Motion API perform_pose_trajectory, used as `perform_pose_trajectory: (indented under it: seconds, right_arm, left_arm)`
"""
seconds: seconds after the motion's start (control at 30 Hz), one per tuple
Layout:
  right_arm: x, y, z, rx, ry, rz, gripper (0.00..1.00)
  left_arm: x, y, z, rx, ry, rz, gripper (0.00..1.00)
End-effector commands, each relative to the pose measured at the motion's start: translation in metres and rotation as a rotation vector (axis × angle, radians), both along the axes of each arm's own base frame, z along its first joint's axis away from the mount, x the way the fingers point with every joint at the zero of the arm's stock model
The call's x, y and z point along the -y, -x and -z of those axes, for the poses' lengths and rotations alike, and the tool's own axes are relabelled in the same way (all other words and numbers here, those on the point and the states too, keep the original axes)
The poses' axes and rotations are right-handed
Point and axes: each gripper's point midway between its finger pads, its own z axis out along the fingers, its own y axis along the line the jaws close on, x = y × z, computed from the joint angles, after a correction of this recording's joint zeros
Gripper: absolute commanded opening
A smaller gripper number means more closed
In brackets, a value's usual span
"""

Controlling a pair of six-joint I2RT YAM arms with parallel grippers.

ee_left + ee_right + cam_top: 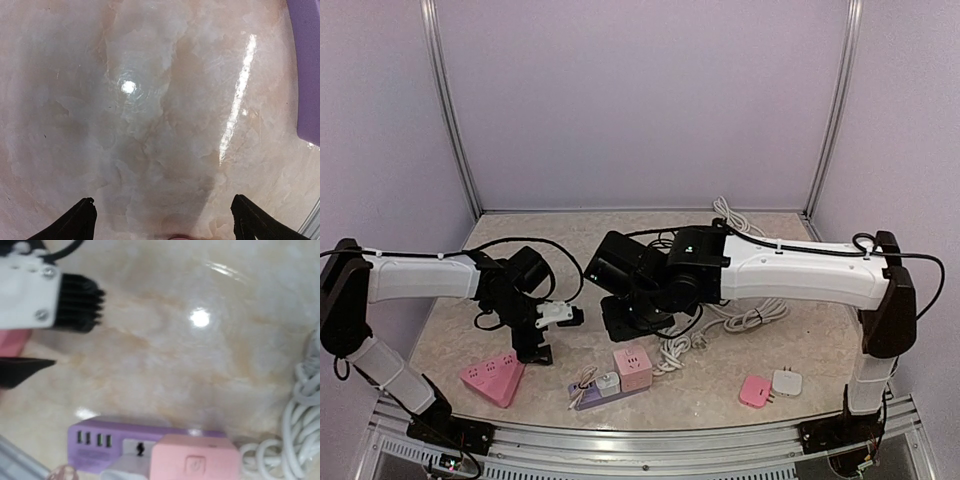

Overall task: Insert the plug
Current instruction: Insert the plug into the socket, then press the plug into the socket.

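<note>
Pink plug point(633, 368) sits on the purple strip point(603, 396) by the worktop's point(800, 340) near edge, just beside the right gripper point(625, 320) — its grip cannot be told. Left gripper point(162, 201) spread wide, empty.

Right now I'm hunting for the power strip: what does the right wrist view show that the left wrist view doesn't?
Only the right wrist view: the purple strip with a pink cube on it, and a white cord beside it.

Only the left wrist view: a purple shape at the right edge that I cannot identify.

Both: the left hand, open and empty, and the bare marble table with lamp glare.
</note>
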Motion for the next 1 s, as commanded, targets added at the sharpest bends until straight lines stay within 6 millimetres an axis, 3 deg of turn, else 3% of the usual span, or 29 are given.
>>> perform_pose_trajectory:
  seconds: [0.0, 0.33, 0.43, 0.57, 0.63, 0.7, 0.77, 0.87, 0.97]
  right_arm:
    - [0.000, 0.019, 0.017, -0.052, -0.009, -0.068, 0.00]
    - [0.002, 0.022, 0.027, -0.063, 0.069, -0.084, 0.00]
    - [0.013, 0.030, 0.061, -0.121, 0.099, -0.061, 0.00]
    - [0.043, 0.051, 0.124, -0.242, 0.165, -0.011, 0.00]
    - [0.046, 0.059, 0.141, -0.283, 0.156, -0.011, 0.00]
    - [0.047, 0.059, 0.140, -0.279, 0.177, -0.011, 0.00]
    - [0.046, 0.052, 0.125, -0.236, 0.198, -0.008, 0.00]
    - [0.037, 0.042, 0.095, -0.174, 0.190, -0.032, 0.00]
    - [0.016, 0.034, 0.055, -0.094, 0.140, -0.096, 0.00]
  left_arm:
    - [-0.004, -0.008, -0.005, -0.013, 0.005, -0.037, 0.92]
    - [-0.013, -0.015, -0.003, -0.031, 0.005, -0.086, 0.92]
    - [-0.014, -0.014, -0.002, -0.033, 0.003, -0.085, 0.92]
    - [-0.014, -0.014, 0.000, -0.040, 0.000, -0.086, 0.92]
    - [-0.014, -0.015, 0.002, -0.044, -0.001, -0.088, 0.92]
    - [-0.015, -0.015, 0.003, -0.047, -0.006, -0.091, 0.92]
    - [-0.015, -0.015, 0.005, -0.053, -0.010, -0.092, 0.92]
    - [-0.016, -0.014, 0.006, -0.058, -0.014, -0.091, 0.92]
    - [-0.016, -0.015, 0.004, -0.057, -0.013, -0.091, 0.92]
